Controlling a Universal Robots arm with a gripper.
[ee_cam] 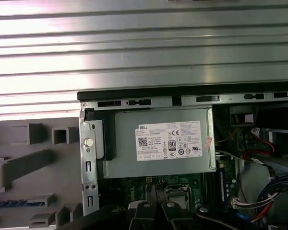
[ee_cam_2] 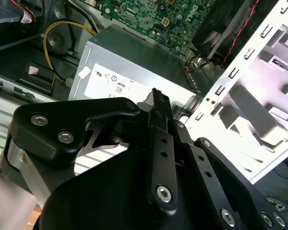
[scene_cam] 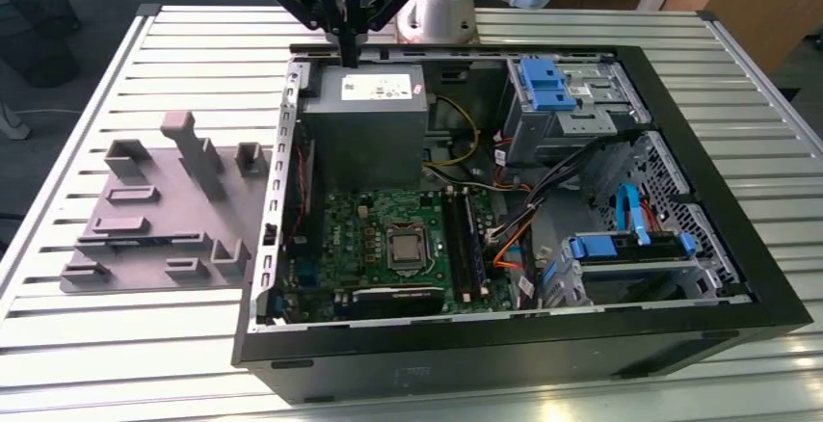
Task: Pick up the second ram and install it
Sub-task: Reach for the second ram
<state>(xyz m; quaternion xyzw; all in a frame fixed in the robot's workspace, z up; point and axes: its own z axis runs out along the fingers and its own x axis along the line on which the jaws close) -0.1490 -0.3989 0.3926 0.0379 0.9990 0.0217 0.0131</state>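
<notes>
My gripper [scene_cam: 347,56] hangs above the rear edge of the open computer case [scene_cam: 515,345], over the grey power supply [scene_cam: 366,114]. Its black fingers [ee_cam_2: 157,96] stand pressed together and nothing shows between them. In the first wrist view a thin blue strip [ee_cam: 5,203] lies in a slot of the grey fixture [ee_cam: 19,163] beside the case; it looks like the second ram seen edge-on. The gripper is well away from it. The green motherboard [scene_cam: 385,249] with its long black slots [scene_cam: 461,249] lies further inside the case.
The case rests on a slatted metal table [scene_cam: 193,46], with the grey fixture [scene_cam: 168,210] at the exterior view's left. Blue drive brackets [scene_cam: 553,85] and bundled cables [scene_cam: 566,181] crowd the case's right side. Its metal side wall [scene_cam: 277,181] stands between fixture and motherboard.
</notes>
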